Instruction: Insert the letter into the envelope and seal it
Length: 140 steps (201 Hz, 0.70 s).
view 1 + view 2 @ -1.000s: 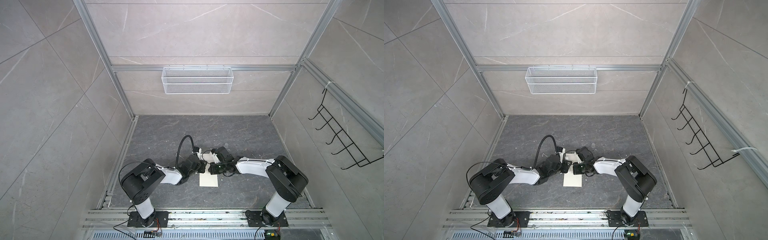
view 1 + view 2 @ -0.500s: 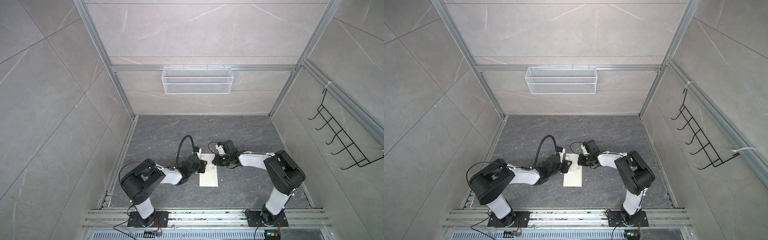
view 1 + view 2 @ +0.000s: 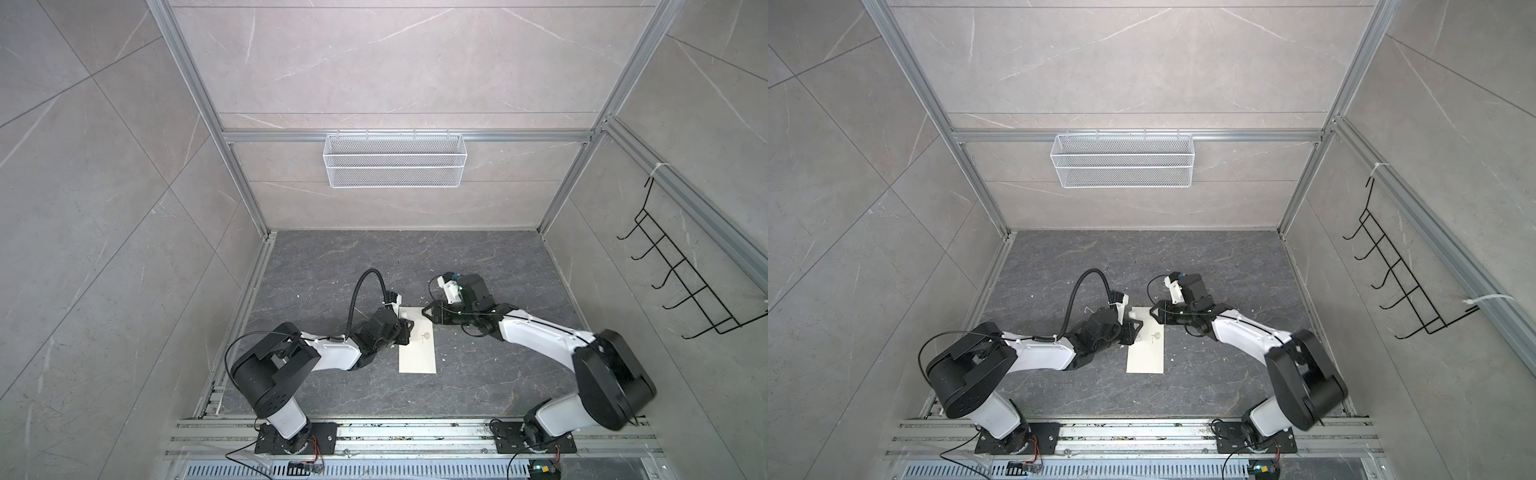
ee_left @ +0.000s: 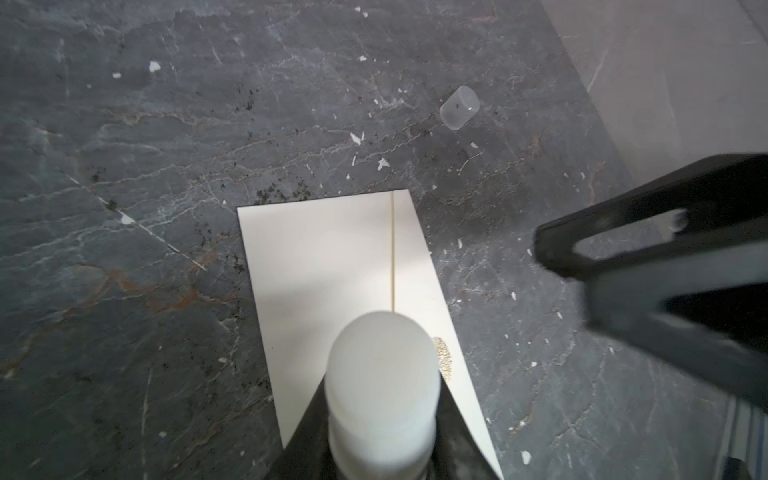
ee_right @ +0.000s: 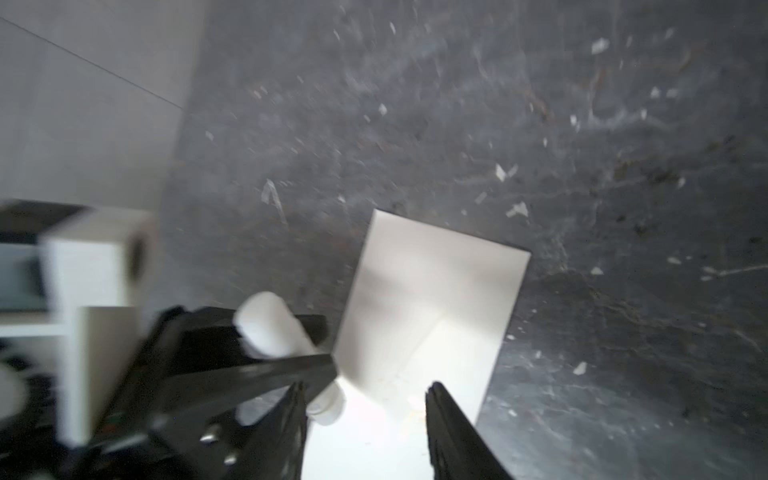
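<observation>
The cream-white envelope (image 3: 417, 353) (image 3: 1146, 353) lies flat on the dark slate floor, its small emblem (image 3: 424, 336) facing up. Its flap is folded down over the face (image 5: 436, 299). My left gripper (image 3: 405, 330) (image 4: 382, 390) is shut on a white tube (image 4: 382, 395) (image 5: 270, 328), and the tube's end hangs just over the envelope (image 4: 324, 257) by the emblem. At the envelope's far right corner my right gripper (image 3: 431, 318) (image 3: 1156, 313) (image 5: 365, 388) stands open, with nothing between its fingers (image 4: 623, 249). The letter does not show in any view.
A small clear cap (image 4: 459, 107) lies on the floor beyond the envelope's far end. White paper scraps dot the slate. A wire basket (image 3: 395, 160) hangs on the back wall and a black hook rack (image 3: 685, 291) on the right wall.
My right gripper was shut, low over the envelope's middle. It has opened, and its wrist has swung up and back. The left arm and the tube have started to rise.
</observation>
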Each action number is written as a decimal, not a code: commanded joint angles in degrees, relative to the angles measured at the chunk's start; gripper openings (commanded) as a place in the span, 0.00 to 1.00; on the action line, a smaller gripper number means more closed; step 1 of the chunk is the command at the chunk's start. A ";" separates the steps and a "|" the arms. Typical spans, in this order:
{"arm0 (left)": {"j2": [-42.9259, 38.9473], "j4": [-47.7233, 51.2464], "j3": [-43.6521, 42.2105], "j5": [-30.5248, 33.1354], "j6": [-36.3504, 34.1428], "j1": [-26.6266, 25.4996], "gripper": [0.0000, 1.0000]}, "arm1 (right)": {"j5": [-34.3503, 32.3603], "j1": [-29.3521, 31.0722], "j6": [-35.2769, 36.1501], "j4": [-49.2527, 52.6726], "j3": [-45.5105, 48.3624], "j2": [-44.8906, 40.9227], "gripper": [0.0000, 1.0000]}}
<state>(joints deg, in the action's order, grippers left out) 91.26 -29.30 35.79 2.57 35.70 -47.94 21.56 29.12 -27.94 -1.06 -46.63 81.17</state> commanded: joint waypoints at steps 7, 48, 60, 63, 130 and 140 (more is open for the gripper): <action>-8.12 1.52 3.43 -2.17 0.31 0.29 0.00 | -0.56 -0.12 1.52 -1.20 2.52 -7.92 0.62; -15.78 5.24 5.57 -5.82 0.92 0.71 0.00 | 3.30 -0.16 -0.46 -5.24 7.14 -15.60 0.68; -17.48 5.72 6.04 -7.39 1.62 1.03 0.00 | 5.32 -0.08 -1.81 -7.97 8.64 -17.14 0.70; -17.79 5.62 6.04 -7.83 1.85 1.12 0.00 | 5.99 -0.14 -2.11 -8.64 9.04 -17.49 0.70; -21.88 -0.52 5.67 -17.24 9.89 4.36 0.00 | 17.90 0.09 -8.69 -23.79 15.31 -20.63 0.81; -21.83 -1.34 5.69 -18.02 10.89 4.38 0.00 | 18.60 0.21 -9.11 -25.24 15.70 -20.53 0.81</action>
<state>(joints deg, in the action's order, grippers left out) 71.20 -25.50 40.29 -11.07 43.13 -43.90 35.46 29.12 -34.57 -18.65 -32.40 61.56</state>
